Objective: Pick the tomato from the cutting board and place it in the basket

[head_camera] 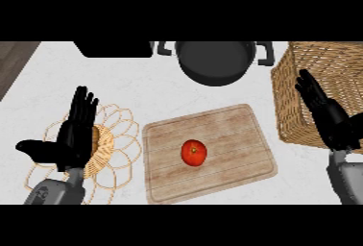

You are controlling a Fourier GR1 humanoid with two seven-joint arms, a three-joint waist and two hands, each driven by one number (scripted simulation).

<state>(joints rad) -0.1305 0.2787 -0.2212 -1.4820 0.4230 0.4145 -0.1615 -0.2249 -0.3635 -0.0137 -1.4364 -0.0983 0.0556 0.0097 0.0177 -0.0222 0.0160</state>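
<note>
A red tomato (194, 152) lies near the middle of a wooden cutting board (234, 129). A tall wicker basket (305, 62) stands at the right of the board. My right hand (327, 114) is in front of the basket's near wall, fingers straight and pointing up, to the right of the tomato and apart from it. My left hand (71, 134) is open at the left, fingers up, over a small wire basket (120, 139) with a woven bottom. Neither hand holds anything.
A dark pot (215, 61) with side handles stands behind the board. A black object (113, 48) sits at the back left. The counter's dark edge (14, 62) shows at the far left.
</note>
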